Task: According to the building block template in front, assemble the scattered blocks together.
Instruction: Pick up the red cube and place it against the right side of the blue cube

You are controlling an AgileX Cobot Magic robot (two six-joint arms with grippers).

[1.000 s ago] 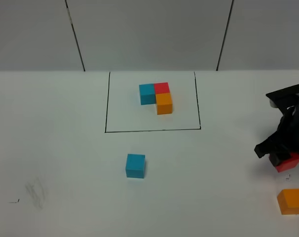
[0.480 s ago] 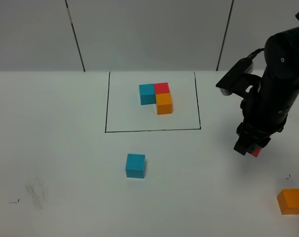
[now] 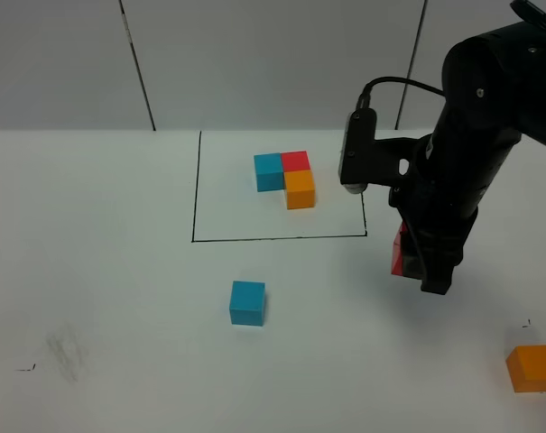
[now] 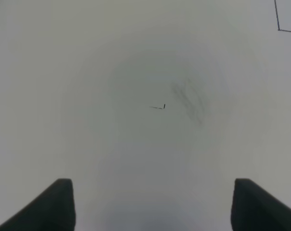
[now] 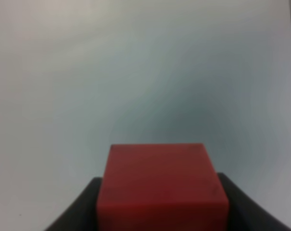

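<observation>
Clamping the red cube (image 5: 162, 185), your right gripper (image 3: 415, 271) hangs above the white table (image 3: 119, 271), just outside the near right corner of the black frame (image 3: 193, 189); your left gripper (image 4: 152, 207) stands spread with nothing between its jaws; blue cube (image 3: 247, 302) sits in front of the frame; orange cube (image 3: 532, 368) far right, well apart; template (image 3: 286, 179) inside the frame.

Arm (image 3: 476, 135) black, bulky; black cable (image 3: 394, 83); end effector (image 5: 159, 209) dark.
</observation>
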